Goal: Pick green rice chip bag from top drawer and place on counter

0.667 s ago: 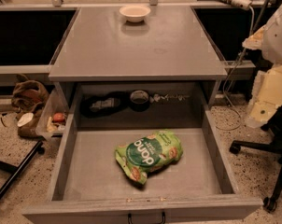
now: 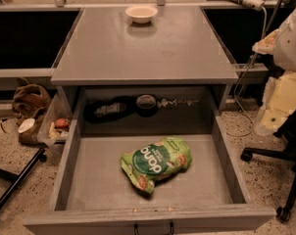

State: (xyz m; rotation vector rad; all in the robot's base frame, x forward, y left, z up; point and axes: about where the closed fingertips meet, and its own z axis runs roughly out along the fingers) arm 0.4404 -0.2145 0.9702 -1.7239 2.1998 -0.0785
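The green rice chip bag (image 2: 156, 163) lies flat near the middle of the open top drawer (image 2: 74, 151), logo up and tilted a little. The drawer is pulled out toward me, with its dark handle (image 2: 153, 228) at the bottom edge. The grey counter (image 2: 138, 53) spreads above and behind the drawer. My arm's white and cream parts stand at the right edge, and the gripper (image 2: 277, 105) hangs outside the drawer's right wall, apart from the bag and holding nothing that shows.
A white bowl (image 2: 141, 13) stands at the counter's far end. Dark items and a round roll (image 2: 146, 103) lie in the recess behind the drawer. A clear bin of clutter (image 2: 54, 126) and a brown bag (image 2: 30, 102) sit at left. An office chair base (image 2: 280, 180) stands at right.
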